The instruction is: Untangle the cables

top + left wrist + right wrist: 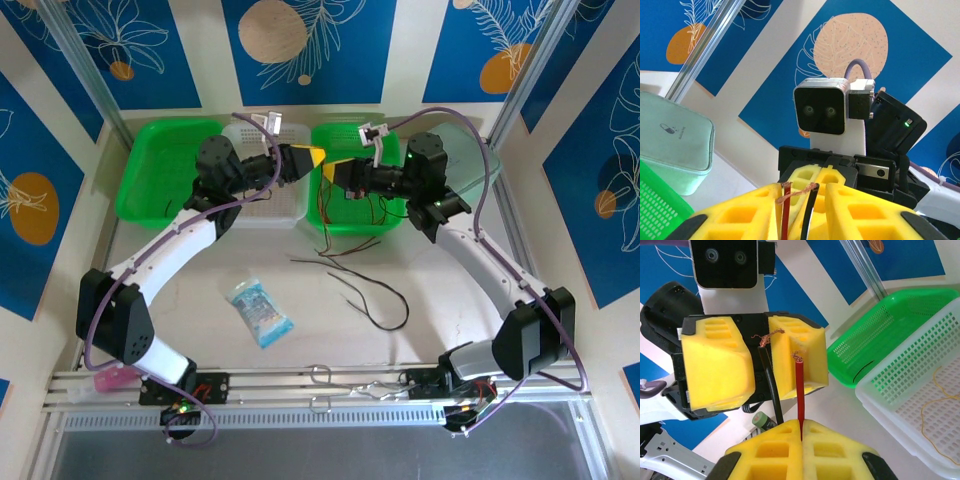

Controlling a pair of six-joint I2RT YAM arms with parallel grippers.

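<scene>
Pale table (450, 300), two green trays (140, 190), white basket (265, 218), loose dark cables (345, 262), blue packet (260, 312)

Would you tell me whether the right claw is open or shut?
Shut: on the right claw, the yellow fingers meet, pinching the red cable between them.

Cream walls (405, 50) with blue leaf-print panels (235, 55), orange discs (505, 68), aluminium corner posts (80, 70); pale tabletop (200, 300), bright even light

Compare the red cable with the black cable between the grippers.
The red cable is clamped in the shut right gripper; the black cable lies in the open left gripper. The red cable stands straight, the black cable slants. Both end in frayed copper.
</scene>
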